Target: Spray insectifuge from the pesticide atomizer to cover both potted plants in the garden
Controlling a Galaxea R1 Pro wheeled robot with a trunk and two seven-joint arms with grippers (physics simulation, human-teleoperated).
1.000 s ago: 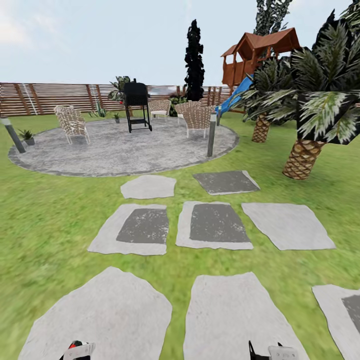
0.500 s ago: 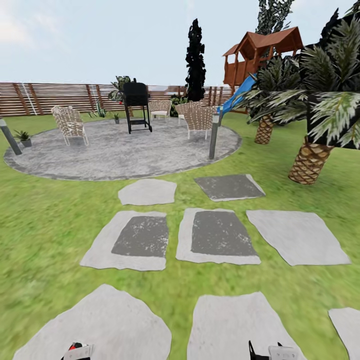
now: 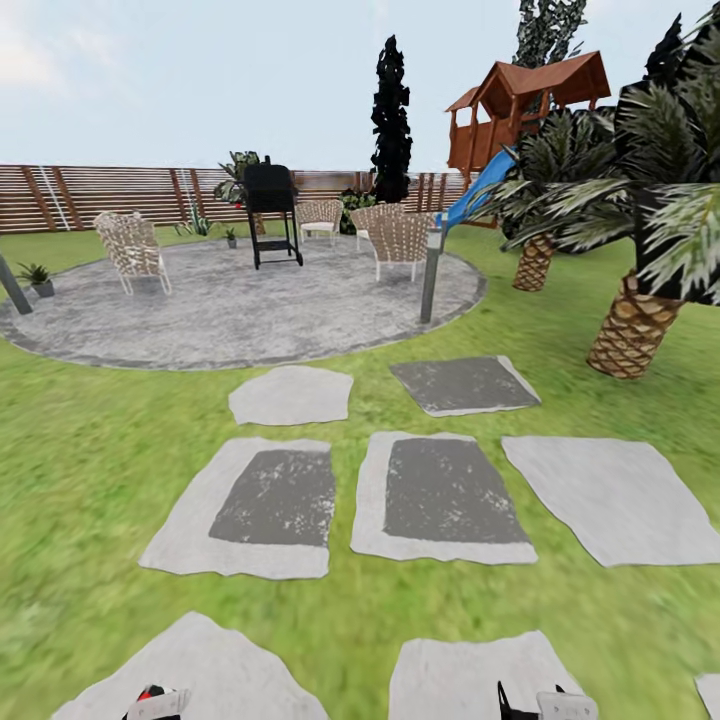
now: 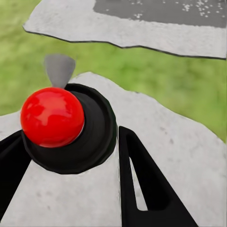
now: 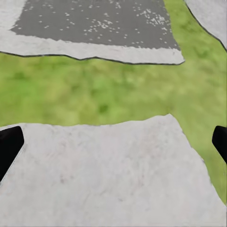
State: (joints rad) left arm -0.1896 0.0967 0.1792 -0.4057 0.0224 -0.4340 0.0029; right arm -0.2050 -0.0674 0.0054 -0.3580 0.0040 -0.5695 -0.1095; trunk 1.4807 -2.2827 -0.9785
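The garden spreads ahead in the head view: green lawn, stepping slabs (image 3: 436,495) and a round grey stone patio (image 3: 240,315) before a brown slatted fence (image 3: 100,195). One small potted plant (image 3: 38,277) in a grey pot stands at the patio's far left edge, and another potted plant (image 3: 231,237) stands at its back near the grill. The pesticide atomizer is in view. My left gripper (image 4: 71,135) holds it over a pale slab, by its black top with a red knob. My right gripper (image 5: 116,142) is open over another slab, holding nothing.
On the patio stand wicker chairs (image 3: 128,250), a black grill (image 3: 272,210) and a grey post (image 3: 431,278). Scaly-trunked palms (image 3: 630,330) crowd the right side. Behind them is a wooden playhouse (image 3: 525,105) with a blue slide. Another post (image 3: 12,285) leans at the far left.
The whole head view has shifted: the slabs slide down the picture and the patio and palms come nearer, so the robot is rolling forward. Both grippers keep their pose.
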